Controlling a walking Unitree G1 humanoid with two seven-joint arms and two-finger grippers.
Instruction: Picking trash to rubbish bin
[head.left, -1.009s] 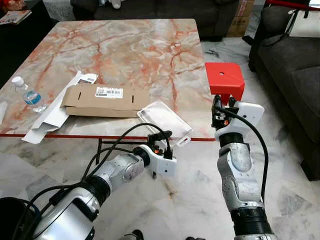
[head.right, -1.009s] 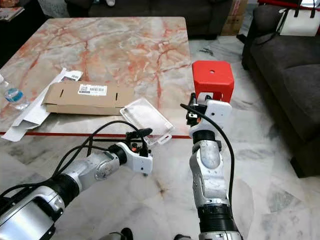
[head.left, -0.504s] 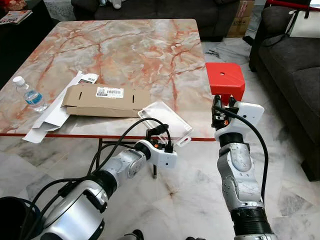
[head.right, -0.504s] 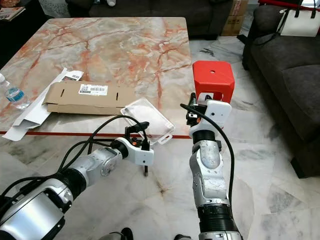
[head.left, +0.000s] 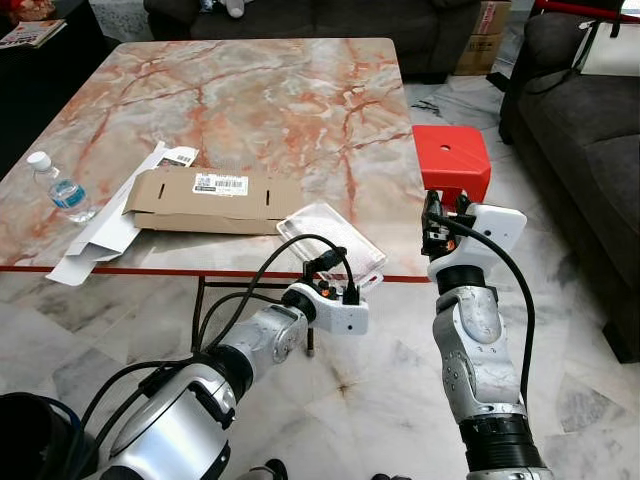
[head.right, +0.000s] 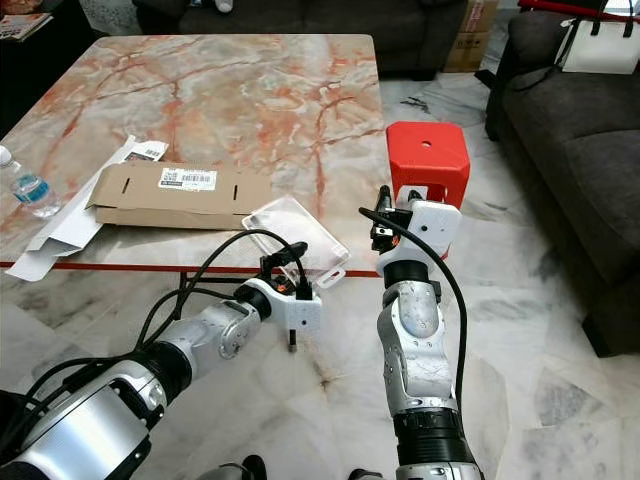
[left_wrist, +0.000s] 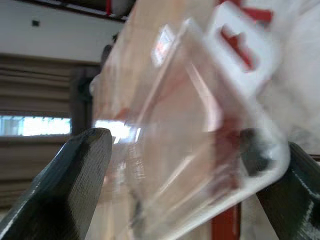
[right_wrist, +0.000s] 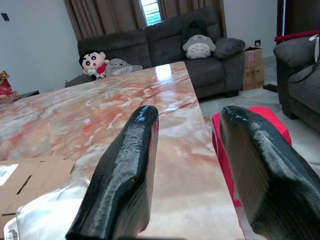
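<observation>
Left gripper (head.left: 336, 268) at the table edge, jaws spread around the clear plastic package (head.left: 331, 238); right gripper (head.left: 437, 214) held up, jaws apart, empty.

Left wrist view: the clear package's near end with its white hang tab (left_wrist: 239, 35) sits between the two black fingers (left_wrist: 70, 176); blur hides whether either finger touches it. The package lies flat on the marble table (head.left: 260, 95), its corner overhanging the red-trimmed edge toward the jaws. Beyond the package from the left jaws: flattened cardboard box (head.left: 210, 199), white paper packaging (head.left: 105, 232), small water bottle (head.left: 58, 189). Right jaws point across the table's corner; a red stool (head.left: 451, 163) stands just past them, a dark sofa (head.left: 580, 140) farther off that side.
</observation>
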